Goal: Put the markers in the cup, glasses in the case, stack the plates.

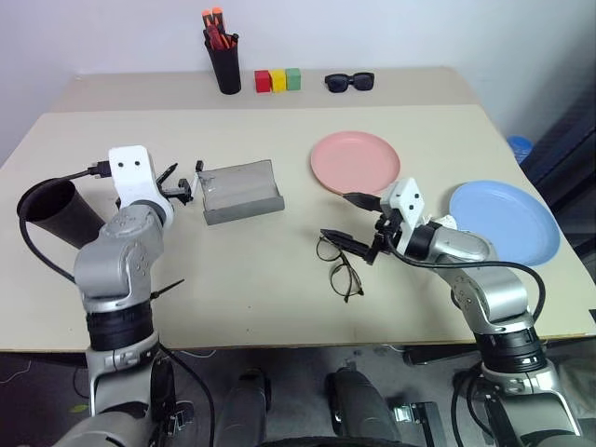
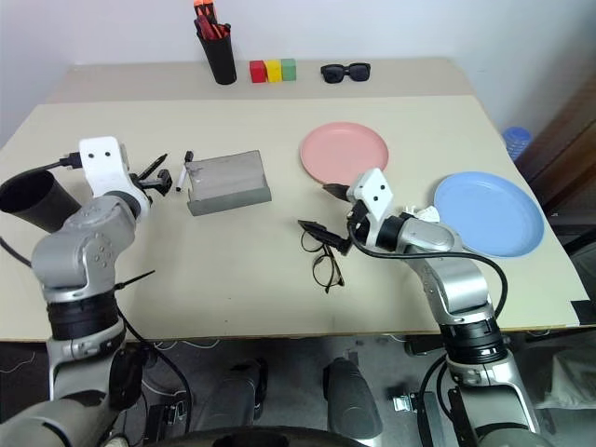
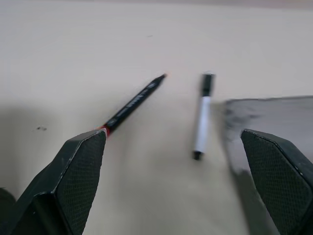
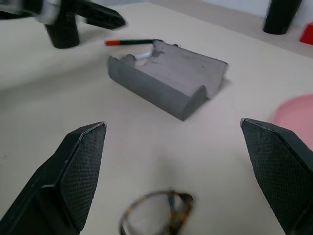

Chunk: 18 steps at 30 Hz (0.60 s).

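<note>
We see both pairs of textured black fingers spread empty: left gripper (image 3: 183, 191) over two slim markers (image 3: 201, 117), right gripper (image 4: 173, 183) above thin wire-frame glasses (image 1: 341, 265).

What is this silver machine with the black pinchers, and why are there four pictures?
It is a robot with two arms. Two pictures come from cameras on its head, looking down at a beige table. The other two come from cameras on its wrists, looking between its black fingers. The left gripper is open over a black marker with a red cap and a white marker with black ends. The right gripper is open above thin wire-frame glasses. Also there: a grey glasses case, a black cup, a pink plate and a blue plate. Nothing is held.
</note>
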Tool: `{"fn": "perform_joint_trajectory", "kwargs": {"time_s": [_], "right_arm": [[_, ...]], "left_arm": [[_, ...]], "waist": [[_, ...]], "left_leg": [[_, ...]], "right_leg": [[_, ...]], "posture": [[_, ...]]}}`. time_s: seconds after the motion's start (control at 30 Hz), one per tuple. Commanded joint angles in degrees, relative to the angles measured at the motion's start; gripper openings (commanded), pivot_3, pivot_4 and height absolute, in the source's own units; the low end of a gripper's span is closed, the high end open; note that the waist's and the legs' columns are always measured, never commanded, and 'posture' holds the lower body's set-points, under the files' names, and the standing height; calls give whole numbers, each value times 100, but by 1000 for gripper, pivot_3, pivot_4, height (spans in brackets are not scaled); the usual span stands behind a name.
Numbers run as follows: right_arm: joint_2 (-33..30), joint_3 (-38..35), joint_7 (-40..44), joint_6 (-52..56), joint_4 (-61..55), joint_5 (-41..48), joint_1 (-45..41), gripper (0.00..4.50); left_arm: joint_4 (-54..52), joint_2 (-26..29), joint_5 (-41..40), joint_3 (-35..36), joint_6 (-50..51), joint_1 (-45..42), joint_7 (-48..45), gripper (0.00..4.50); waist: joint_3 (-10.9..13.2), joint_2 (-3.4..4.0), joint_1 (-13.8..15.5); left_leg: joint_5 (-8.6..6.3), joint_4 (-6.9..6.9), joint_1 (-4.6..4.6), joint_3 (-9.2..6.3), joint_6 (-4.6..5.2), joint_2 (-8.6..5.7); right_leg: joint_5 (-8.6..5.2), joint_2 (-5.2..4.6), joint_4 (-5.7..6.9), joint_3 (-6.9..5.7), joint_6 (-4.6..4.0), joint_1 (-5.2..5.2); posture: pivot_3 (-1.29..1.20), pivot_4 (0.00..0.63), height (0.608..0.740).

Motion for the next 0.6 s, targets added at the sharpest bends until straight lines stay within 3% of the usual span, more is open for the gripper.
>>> {"fn": "perform_joint_trajectory", "kwargs": {"time_s": [0.03, 0.4, 0.6], "right_arm": [[39, 3, -43, 23, -331, 112, -92, 4463], [-2, 65, -21, 249, -726, 240, -136, 4463], [16, 121, -18, 305, -910, 299, -96, 4463]], "left_arm": [[894, 97, 306, -108, -146, -609, 96, 4500], [3888, 412, 407, -88, -326, -2319, -131, 4500], [4777, 407, 346, 100, -322, -2727, -56, 4500]], "waist": [[0, 0, 1], [1, -2, -42], [2, -3, -37]], "left_leg": [[0, 2, -2, 0, 0, -1], [0, -2, -8, 1, 0, -2], [0, -1, -9, 0, 0, -2]], "right_leg": [[1, -1, 0, 0, 2, 0], [4, -2, 1, 0, 7, -12], [4, -3, 3, 0, 8, -14]], "posture": [[0, 150, 740], [0, 150, 740], [0, 150, 740]]}}
